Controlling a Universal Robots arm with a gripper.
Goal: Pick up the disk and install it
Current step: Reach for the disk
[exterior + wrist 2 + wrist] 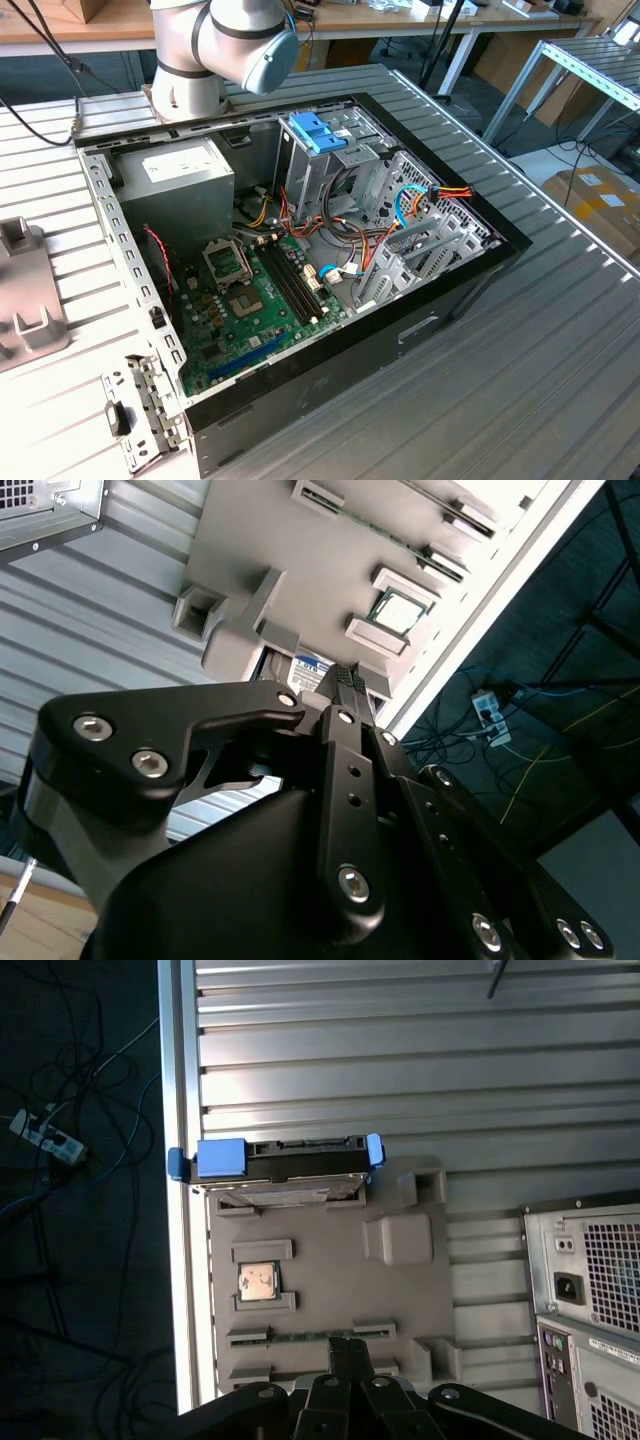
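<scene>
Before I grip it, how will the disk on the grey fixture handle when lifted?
The disk looks flat and rigid, so it probably won't flex. Its blue plastic rails look smooth and may slip or give under pinch. It seems seated in the grey fixture, so it could bind if pulled askew.

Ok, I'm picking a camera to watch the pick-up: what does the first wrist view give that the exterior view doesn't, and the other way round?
First wrist view: the disk with its blue rails, sitting at one end of the grey tray, a processor chip in the same tray, and the gripper, shut and empty, near the tray's opposite end. Exterior view: the inside of the open computer case, with the motherboard and the pale blue bracket, plus part of the arm. Both: the tray, the ribbed table and the computer case.
</scene>
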